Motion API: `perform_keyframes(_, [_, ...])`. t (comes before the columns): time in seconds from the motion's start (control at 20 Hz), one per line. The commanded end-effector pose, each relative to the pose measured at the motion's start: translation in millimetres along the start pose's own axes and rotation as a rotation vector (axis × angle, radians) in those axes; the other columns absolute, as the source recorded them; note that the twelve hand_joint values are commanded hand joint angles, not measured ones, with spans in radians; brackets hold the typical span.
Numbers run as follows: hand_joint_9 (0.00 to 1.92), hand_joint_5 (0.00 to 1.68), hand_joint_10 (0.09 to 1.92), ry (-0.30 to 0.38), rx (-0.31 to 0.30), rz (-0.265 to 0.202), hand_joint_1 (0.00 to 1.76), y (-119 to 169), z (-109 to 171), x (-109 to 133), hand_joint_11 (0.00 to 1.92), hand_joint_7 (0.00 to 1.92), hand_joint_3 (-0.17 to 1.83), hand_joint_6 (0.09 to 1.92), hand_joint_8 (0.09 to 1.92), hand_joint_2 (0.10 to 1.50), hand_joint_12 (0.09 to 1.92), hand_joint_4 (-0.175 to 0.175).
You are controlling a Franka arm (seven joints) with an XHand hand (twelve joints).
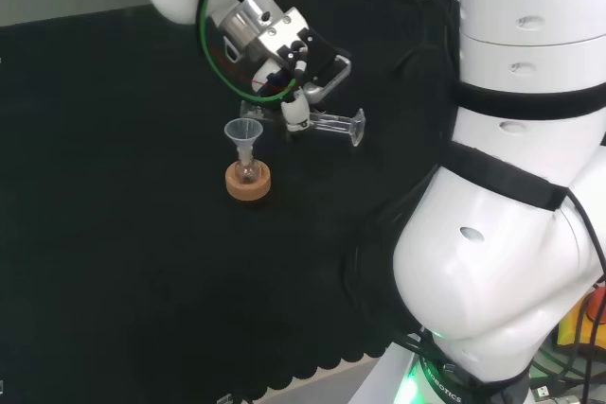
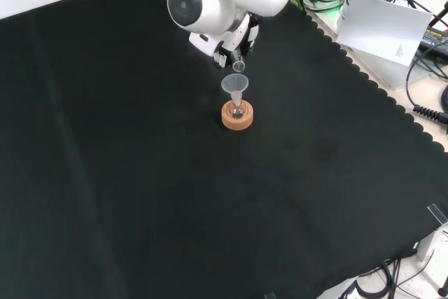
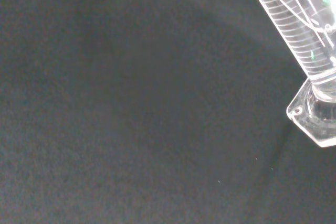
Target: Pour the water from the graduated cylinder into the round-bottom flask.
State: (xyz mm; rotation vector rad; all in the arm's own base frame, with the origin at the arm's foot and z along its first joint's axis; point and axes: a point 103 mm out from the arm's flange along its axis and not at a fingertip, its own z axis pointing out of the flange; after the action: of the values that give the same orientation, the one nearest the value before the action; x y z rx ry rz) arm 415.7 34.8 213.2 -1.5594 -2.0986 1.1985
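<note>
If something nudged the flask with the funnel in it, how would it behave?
The flask probably would not roll, since it sits in a cork ring. The funnel is light and unlikely to tip it. Being clear ware, it is likely fragile.

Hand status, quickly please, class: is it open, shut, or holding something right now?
Hand: shut on the graduated cylinder, which it holds tipped on its side with its mouth near the funnel in the flask.

No readable text or labels.
</note>
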Motion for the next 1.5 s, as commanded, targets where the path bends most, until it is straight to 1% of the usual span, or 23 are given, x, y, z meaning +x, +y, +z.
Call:
perform_keyframes(0.05, [1.36, 0.83, 0.09, -0.004, 0.026, -0.012, 1.23, 0, 5, -2, 1.17, 0.85, 0.0, 1.22, 1.22, 1.19, 0.8, -0.175])
perform_keyframes(0.15, [1.36, 0.83, 0.09, 0.004, 0.02, -0.024, 1.23, -2, 6, -4, 1.17, 0.85, 0.0, 1.22, 1.22, 1.19, 0.8, -0.175])
perform_keyframes(0.3, [1.36, 0.83, 0.09, 0.012, 0.014, -0.029, 1.23, -5, 9, -12, 1.17, 0.85, 0.0, 1.22, 1.22, 1.19, 0.8, -0.175])
perform_keyframes(0.45, [1.36, 0.83, 0.09, 0.007, 0.023, -0.027, 1.23, -5, 12, -18, 1.17, 0.85, 0.0, 1.22, 1.22, 1.19, 0.79, -0.175])
perform_keyframes(0.7, [1.36, 0.83, 0.09, -0.003, 0.038, -0.022, 1.23, -4, 13, -21, 1.17, 0.85, 0.0, 1.22, 1.22, 1.19, 0.79, -0.175])
perform_keyframes(0.95, [1.36, 0.83, 0.09, -0.022, 0.055, -0.015, 1.23, -3, 11, -17, 1.17, 0.85, 0.0, 1.22, 1.22, 1.19, 0.79, -0.175])
perform_keyframes(1.05, [1.36, 0.83, 0.09, -0.04, 0.069, -0.009, 1.23, -1, 8, -13, 1.17, 0.85, 0.0, 1.22, 1.22, 1.19, 0.79, -0.175])
perform_keyframes(1.35, [1.36, 0.83, 0.09, -0.047, 0.076, -0.014, 1.23, 1, 6, -8, 1.17, 0.85, 0.0, 1.22, 1.22, 1.19, 0.79, -0.175])
perform_keyframes(1.5, [1.36, 0.83, 0.09, -0.062, 0.093, 0.0, 1.23, 1, 4, -7, 1.17, 0.85, 0.0, 1.22, 1.22, 1.19, 0.79, -0.175])
